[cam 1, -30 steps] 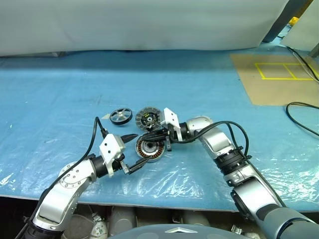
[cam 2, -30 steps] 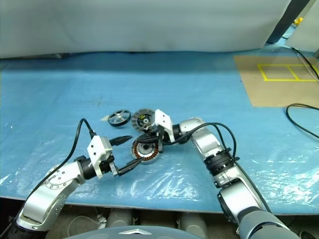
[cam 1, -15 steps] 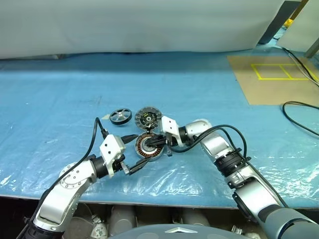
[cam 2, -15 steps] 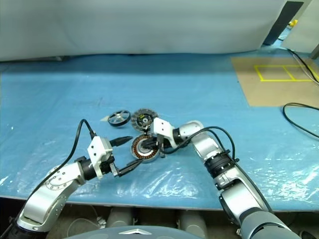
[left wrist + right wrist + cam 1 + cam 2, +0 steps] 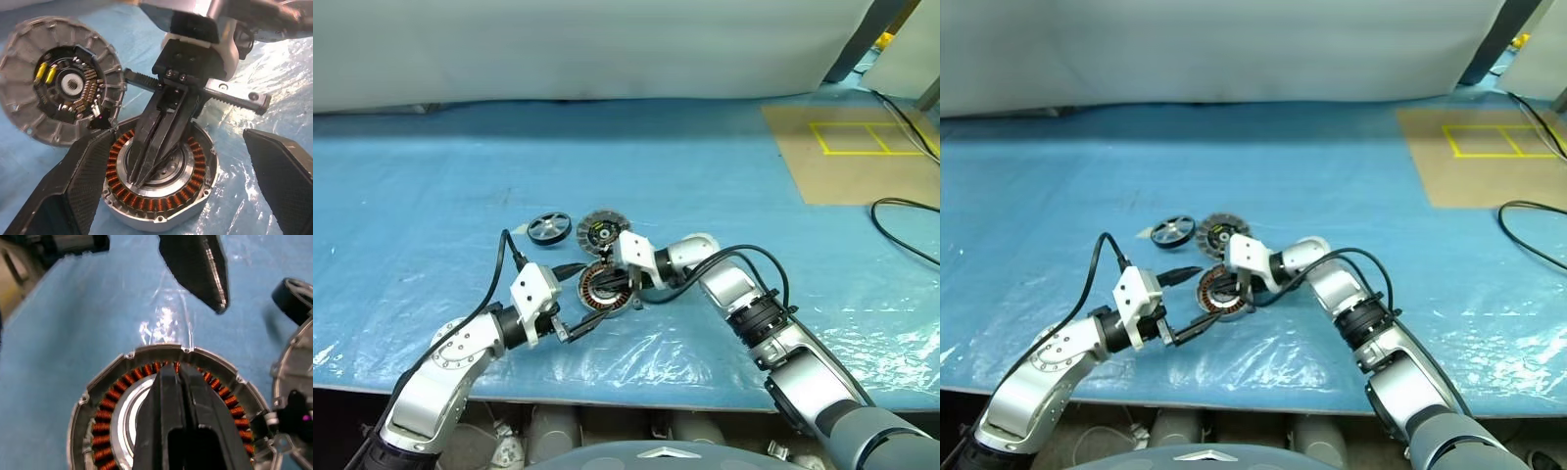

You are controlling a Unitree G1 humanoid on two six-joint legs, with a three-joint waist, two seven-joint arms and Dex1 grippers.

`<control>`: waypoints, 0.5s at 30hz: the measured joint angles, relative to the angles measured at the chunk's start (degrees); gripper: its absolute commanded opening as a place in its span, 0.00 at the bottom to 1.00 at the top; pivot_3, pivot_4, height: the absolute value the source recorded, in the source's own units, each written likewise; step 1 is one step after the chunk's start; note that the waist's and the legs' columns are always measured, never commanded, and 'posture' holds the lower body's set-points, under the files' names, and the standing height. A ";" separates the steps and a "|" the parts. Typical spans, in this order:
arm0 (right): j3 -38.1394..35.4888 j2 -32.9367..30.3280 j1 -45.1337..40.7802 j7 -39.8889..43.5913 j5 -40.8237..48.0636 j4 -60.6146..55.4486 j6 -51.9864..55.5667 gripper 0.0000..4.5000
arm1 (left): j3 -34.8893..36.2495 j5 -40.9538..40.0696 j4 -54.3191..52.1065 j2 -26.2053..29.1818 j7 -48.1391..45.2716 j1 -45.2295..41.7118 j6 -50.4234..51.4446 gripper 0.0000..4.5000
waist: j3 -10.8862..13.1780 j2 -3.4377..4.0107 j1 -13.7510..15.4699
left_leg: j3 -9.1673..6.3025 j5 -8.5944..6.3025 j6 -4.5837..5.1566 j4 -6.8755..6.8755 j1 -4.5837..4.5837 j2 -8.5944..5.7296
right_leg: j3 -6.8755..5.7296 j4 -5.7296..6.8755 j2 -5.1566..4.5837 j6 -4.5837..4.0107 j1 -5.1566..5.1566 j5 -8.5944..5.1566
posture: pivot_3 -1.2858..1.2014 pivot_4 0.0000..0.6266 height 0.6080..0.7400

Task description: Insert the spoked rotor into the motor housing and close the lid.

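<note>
Copper windings ring the motor housing (image 5: 159,188), likely heavy, rigid, scratch-prone. Right gripper (image 5: 139,178), jaws together, pokes its centre; left gripper (image 5: 576,299) jaws apart. Spoked rotor (image 5: 549,228): grip the rim.

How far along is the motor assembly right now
Nothing looks assembled yet. The spoked rotor lies apart on the blue sheet, and the lid rests beside the motor housing, ribbed face up. In hand: the right end effector, shut, pokes into the housing's centre, while the left end effector waits open beside it. Left: insert the rotor, close the lid.
</note>
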 measured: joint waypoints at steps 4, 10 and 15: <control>-2.99 0.56 0.90 0.50 2.97 0.24 4.75 0.01 | 0.05 -0.01 -0.64 0.05 0.25 0.90 0.22 1.00 | 0.01 0.00 0.38 | 0.01 -0.12 0.19 -0.02 0.74 -0.03 | 0.05 -0.11 -0.06 0.43 0.66 -0.26 | 0.52 0.24 1.00; -7.24 1.62 1.53 4.52 10.48 -1.00 16.30 0.01 | 0.08 -0.01 -0.72 0.13 0.62 1.04 0.51 1.00 | 0.02 0.00 0.29 | -0.01 -0.08 0.16 -0.04 -0.05 -0.02 | 0.03 -0.11 0.00 0.01 -0.12 -0.02 | 0.52 0.24 1.00; -10.21 2.31 1.52 5.45 15.19 -4.96 21.11 0.01 | 0.06 -0.01 -0.72 0.10 0.60 -0.18 0.55 1.00 | 0.02 -0.01 0.16 | -0.02 0.12 0.10 0.00 -0.74 0.02 | -0.03 0.08 0.07 0.21 -0.77 0.16 | 0.52 0.24 1.00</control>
